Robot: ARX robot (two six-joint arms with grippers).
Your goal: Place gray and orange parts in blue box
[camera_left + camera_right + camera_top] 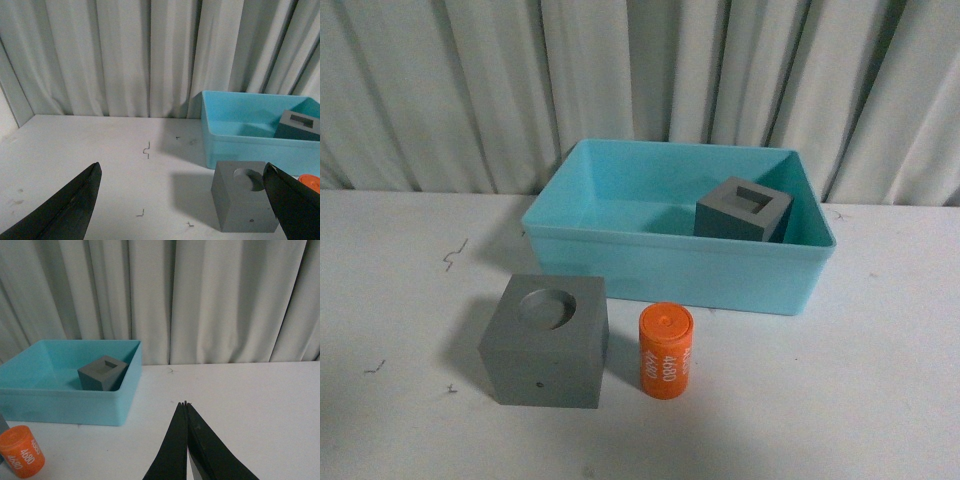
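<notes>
The gray cube with the square recess (744, 210) already sits inside the blue box (670, 268), toward its far right corner. The gray cube with the round recess (548, 340) and the orange cylinder (666, 350) marked 4680 stand on the white table (880, 400) just in front of the box, near each other but apart. The cube on the table looks like a stiff, matte block, probably with some weight and unlikely to deform or slip. Its 2 flat opposite side faces seem the best place to grip, and its width calls for a broad opening. The cylinder looks light, hard and smoother. It appears to stand on end and could tip or roll if nudged, so a squeeze across its curved wall near mid-height seems safest. The left gripper (181, 170) has its 2 dark fingers (70, 205) spread wide, holding and touching nothing. In the left wrist view the cube on the table shows just inside 1 finger, so this arm looks better suited to that cube. The right gripper (184, 405) has its fingers pressed together to a point with nothing between them, above bare table and well apart from the box and cylinder. It would need to open before taking anything. Neither arm shows in the front view.
</notes>
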